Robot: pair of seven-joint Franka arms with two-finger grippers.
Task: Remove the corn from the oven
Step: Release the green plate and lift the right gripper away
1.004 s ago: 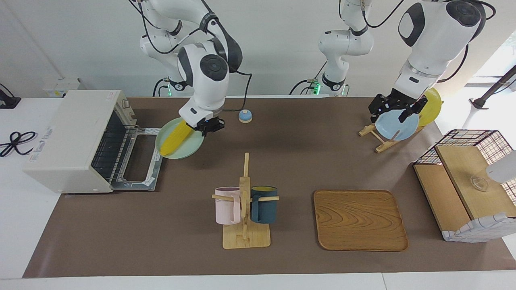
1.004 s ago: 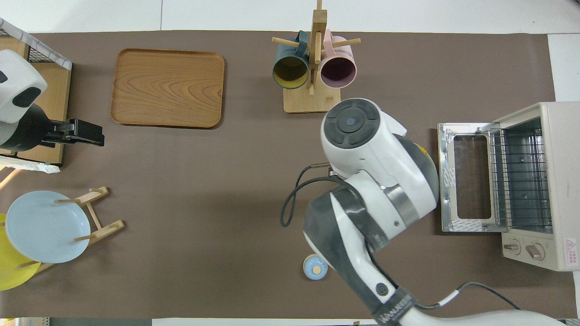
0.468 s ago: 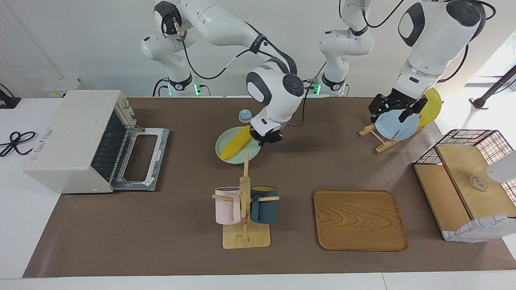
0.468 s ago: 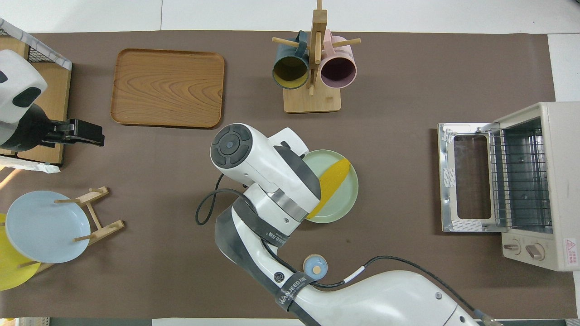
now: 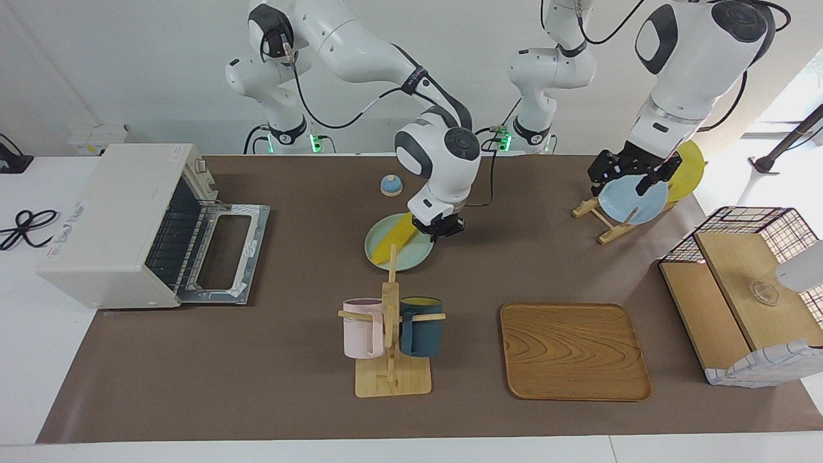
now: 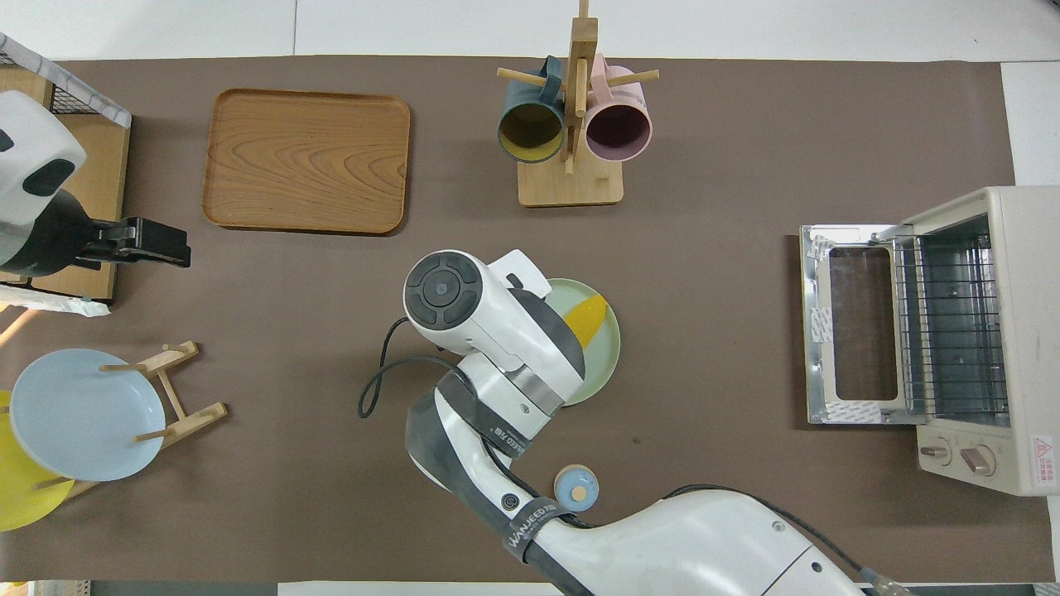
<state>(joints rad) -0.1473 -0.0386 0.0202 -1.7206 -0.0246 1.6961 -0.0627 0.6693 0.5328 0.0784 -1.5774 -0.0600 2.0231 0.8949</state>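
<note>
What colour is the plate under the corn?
Pale green. The plate carrying the yellow corn shows best in the facing view.

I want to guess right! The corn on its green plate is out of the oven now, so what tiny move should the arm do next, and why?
Probably lower the green plate to the table and let go. The right gripper holds its rim, the corn lies on it, near the mug rack, well away from the open oven. The left gripper waits beside the wooden shelf.

Yellow corn (image 5: 394, 239) lying on green plate (image 5: 376, 254), mid-table. Off-white oven (image 5: 109, 222) door down, rack bare.
</note>
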